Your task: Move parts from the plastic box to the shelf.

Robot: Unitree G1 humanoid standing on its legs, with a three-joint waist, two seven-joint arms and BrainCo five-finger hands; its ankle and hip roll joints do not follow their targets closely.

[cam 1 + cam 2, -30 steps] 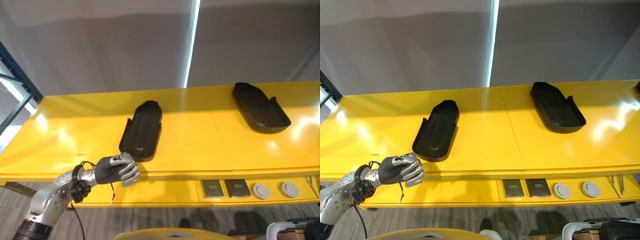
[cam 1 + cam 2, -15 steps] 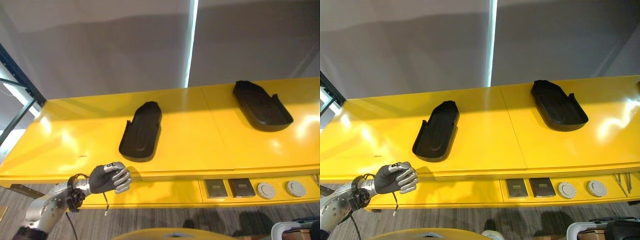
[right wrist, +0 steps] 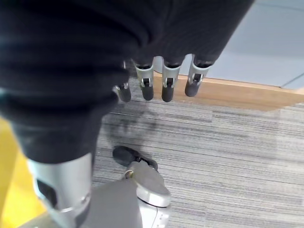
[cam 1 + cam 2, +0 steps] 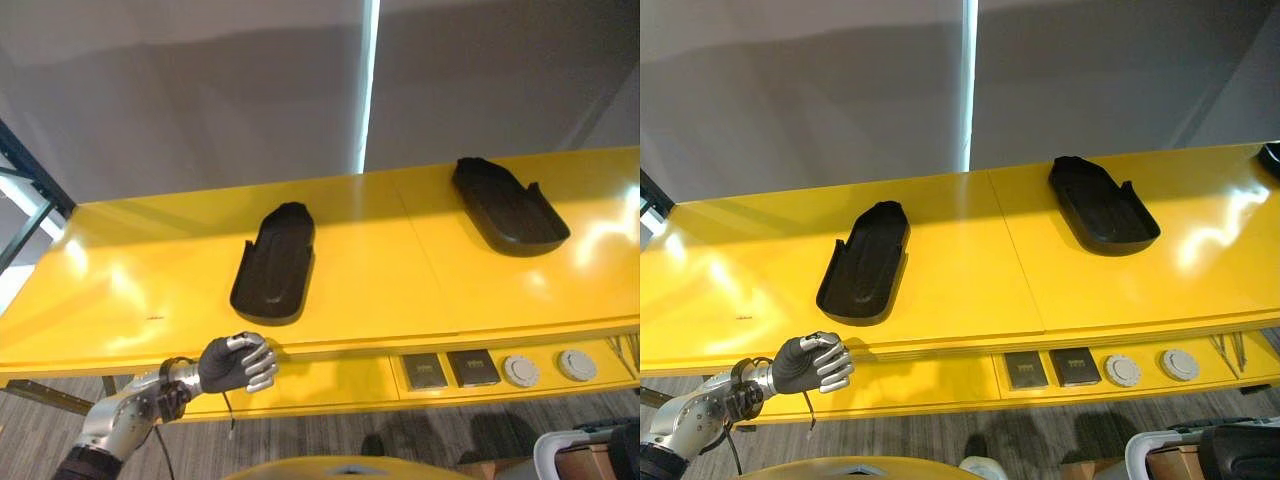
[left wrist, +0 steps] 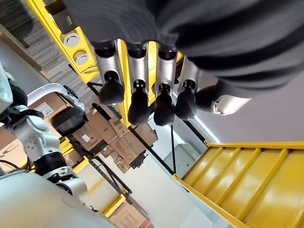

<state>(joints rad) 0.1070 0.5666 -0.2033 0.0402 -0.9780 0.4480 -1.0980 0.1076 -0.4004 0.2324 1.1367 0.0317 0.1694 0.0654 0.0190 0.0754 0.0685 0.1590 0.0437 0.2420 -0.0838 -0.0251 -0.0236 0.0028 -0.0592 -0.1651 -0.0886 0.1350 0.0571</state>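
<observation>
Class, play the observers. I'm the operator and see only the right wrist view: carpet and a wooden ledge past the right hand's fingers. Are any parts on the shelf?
Observer: Yes, two black parts lie on the yellow shelf: the left part near the middle and the right part further along.
Operator: Do they touch?
Observer: No, a bare stretch of shelf lies between them.
Operator: Where is the left hand?
Observer: The left hand is just below the shelf's front edge, near the left part, its fingers relaxed and holding nothing.
</observation>
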